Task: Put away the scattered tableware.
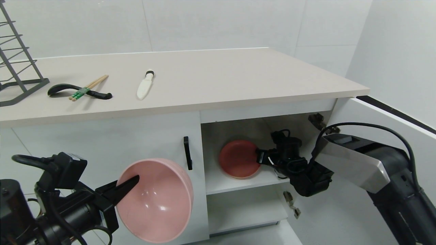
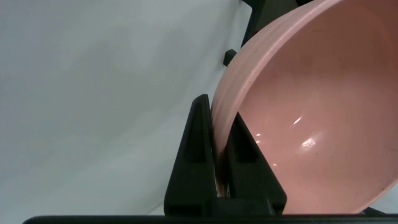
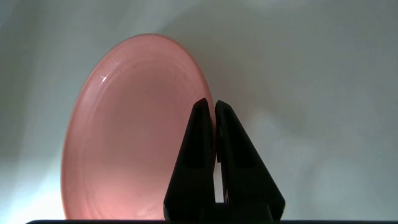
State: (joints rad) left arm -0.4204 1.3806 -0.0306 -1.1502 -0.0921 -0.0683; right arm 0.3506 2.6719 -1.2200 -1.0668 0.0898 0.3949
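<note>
My left gripper (image 1: 131,182) is shut on the rim of a pink bowl (image 1: 158,199), held tilted in front of the closed cabinet door (image 1: 102,149); the rim sits between the fingers (image 2: 200,146) on the pink bowl (image 2: 317,106). My right gripper (image 1: 259,156) reaches into the open cabinet and is shut on the edge of a red plate (image 1: 238,159), which stands on edge over the upper shelf (image 1: 235,183). The red plate (image 3: 130,118) is pinched at its rim by my right gripper (image 3: 216,121). On the countertop lie a black spoon (image 1: 61,89), chopsticks (image 1: 89,87) and a white knife (image 1: 145,85).
A grey dish rack (image 1: 15,58) stands at the counter's far left. The cabinet's right door (image 1: 385,115) is swung open beside my right arm. A black handle (image 1: 187,153) sticks out of the closed door. A lower shelf (image 1: 245,211) lies below.
</note>
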